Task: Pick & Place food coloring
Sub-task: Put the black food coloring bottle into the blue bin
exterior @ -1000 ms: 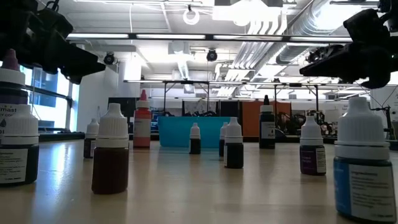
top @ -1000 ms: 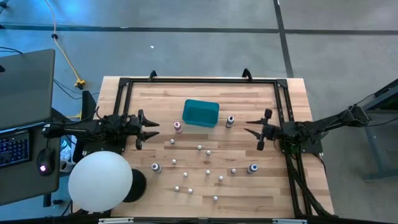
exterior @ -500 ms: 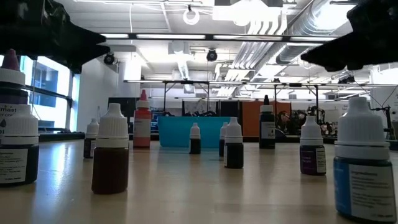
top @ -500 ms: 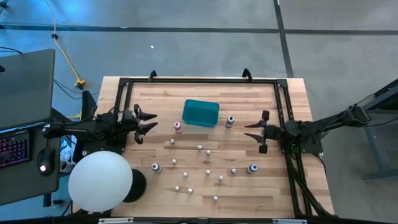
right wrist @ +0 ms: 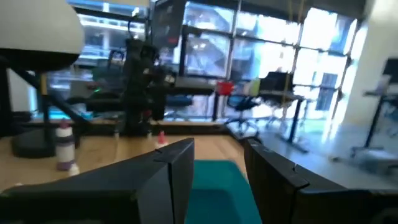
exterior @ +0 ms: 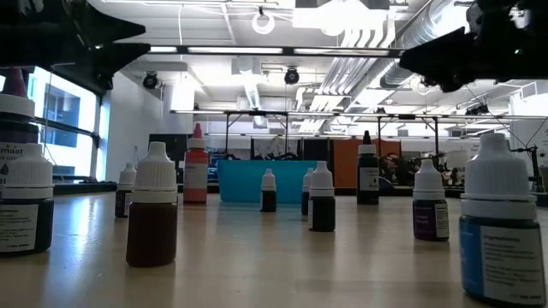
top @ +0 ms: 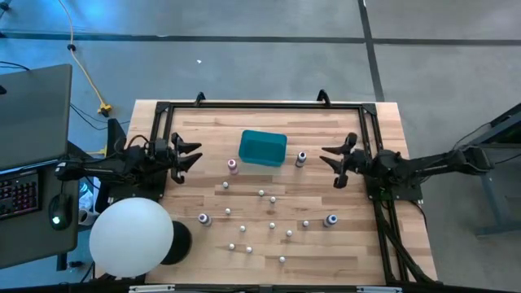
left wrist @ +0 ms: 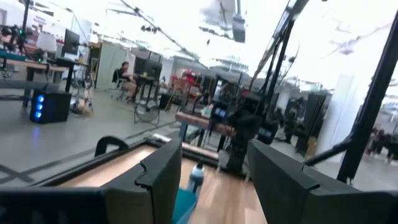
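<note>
table (top: 366,244): pale wood planks, black frame round the back and both sides
lamp (top: 130,237): big white globe over the front-left corner
box (top: 262,148): teal, sits mid-back on the wood, lying flat
left gripper (top: 189,155): up off the wood at the left edge, fingers part open, nothing between them, touching nothing
right gripper (top: 331,161): same deal at the right edge, raised, fingers apart, empty, pointing inward toward the box
bottles (top: 271,199): tiny food coloring droppers, all standing upright, scattered loose over the middle and front of the table, none near either gripper's fingers
pink bottle (top: 233,165): just left of the box, pink tip, tall-looking in the low view (exterior: 196,164)
blue bottle (top: 300,159): just right of the box, near but not touching
another blue one (top: 330,220): front right, apart from the rest
caps: mostly white, seen as pale dots from above
bodies: dark, brownish-red, purple-ish and blue up close in the low view, paper labels on the nearest ones
</note>
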`<state>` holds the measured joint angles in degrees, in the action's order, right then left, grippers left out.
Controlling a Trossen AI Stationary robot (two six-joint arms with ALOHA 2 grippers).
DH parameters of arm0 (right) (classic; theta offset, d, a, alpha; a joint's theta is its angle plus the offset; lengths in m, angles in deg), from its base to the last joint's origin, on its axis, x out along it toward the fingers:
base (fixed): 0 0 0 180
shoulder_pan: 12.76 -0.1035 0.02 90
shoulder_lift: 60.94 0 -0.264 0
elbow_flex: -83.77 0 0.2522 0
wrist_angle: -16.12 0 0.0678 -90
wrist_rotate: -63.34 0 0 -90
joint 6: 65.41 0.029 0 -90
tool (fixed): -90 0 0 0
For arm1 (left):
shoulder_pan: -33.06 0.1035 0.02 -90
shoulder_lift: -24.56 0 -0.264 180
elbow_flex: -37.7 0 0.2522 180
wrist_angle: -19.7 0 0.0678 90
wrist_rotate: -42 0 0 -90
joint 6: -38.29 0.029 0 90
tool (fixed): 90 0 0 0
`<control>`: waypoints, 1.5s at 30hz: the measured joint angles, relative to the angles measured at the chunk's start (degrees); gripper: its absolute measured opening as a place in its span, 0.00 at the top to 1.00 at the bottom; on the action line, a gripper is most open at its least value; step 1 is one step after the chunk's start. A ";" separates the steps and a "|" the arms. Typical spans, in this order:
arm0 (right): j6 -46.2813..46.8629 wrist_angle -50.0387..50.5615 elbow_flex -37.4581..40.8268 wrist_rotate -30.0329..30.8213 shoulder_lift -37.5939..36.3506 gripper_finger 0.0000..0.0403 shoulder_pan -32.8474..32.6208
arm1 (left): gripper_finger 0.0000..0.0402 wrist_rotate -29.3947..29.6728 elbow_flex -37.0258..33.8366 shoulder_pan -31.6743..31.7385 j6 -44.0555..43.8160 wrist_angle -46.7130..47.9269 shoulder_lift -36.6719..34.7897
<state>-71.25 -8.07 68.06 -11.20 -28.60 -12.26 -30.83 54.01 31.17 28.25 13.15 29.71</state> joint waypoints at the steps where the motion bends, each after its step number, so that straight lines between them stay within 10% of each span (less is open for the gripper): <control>1: 1.66 -0.68 0.00 -0.51 1.78 0.67 1.49 | 0.55 0.00 0.00 0.00 0.35 -0.15 -0.01; 22: 7.05 -24.93 -8.57 -6.74 48.49 0.67 9.66 | 0.55 0.13 0.02 0.00 1.22 -0.87 0.00; 33: 7.03 -24.77 -9.14 -2.58 54.05 0.69 9.66 | 0.55 0.11 0.02 0.00 1.20 -0.49 0.00; 45: 9.34 -21.33 -9.38 -0.21 53.81 0.92 9.66 | 0.55 0.04 0.04 0.00 1.20 -0.33 0.00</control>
<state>-61.91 -29.41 58.68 -11.41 25.21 -2.60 -30.78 54.05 31.17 29.45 12.82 29.71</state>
